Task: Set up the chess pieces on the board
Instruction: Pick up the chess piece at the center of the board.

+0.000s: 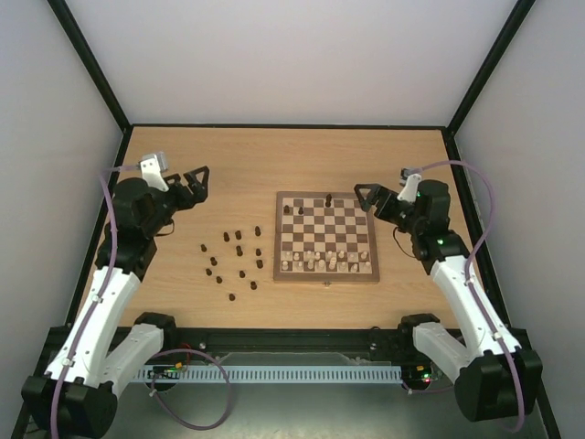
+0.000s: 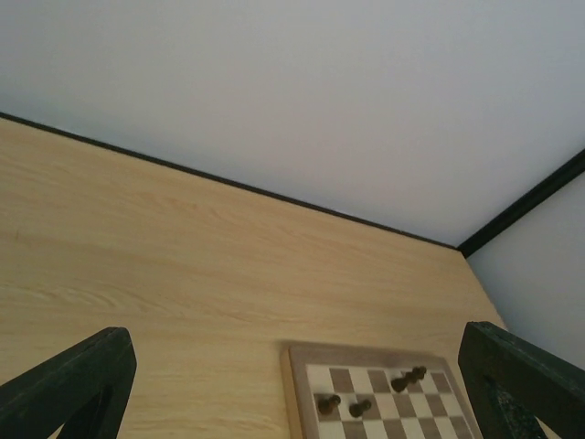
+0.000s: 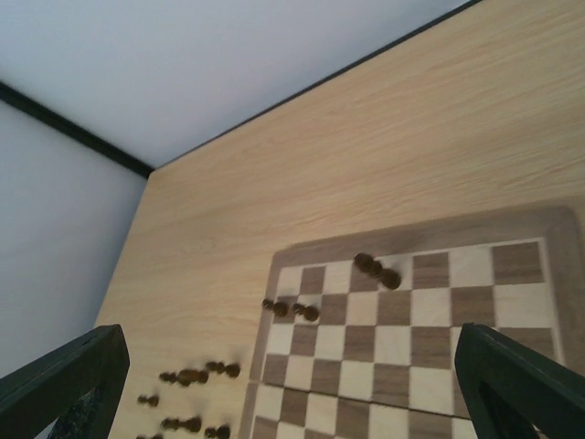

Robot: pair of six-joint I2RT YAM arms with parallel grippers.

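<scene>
Chess pieces loose beside board

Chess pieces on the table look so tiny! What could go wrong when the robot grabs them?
The loose chess pieces are small and sit close together, so the left gripper might knock neighbours away while picking one. On the board, a few dark pieces already stand at the far side; setting another beside them could topple them.
</scene>
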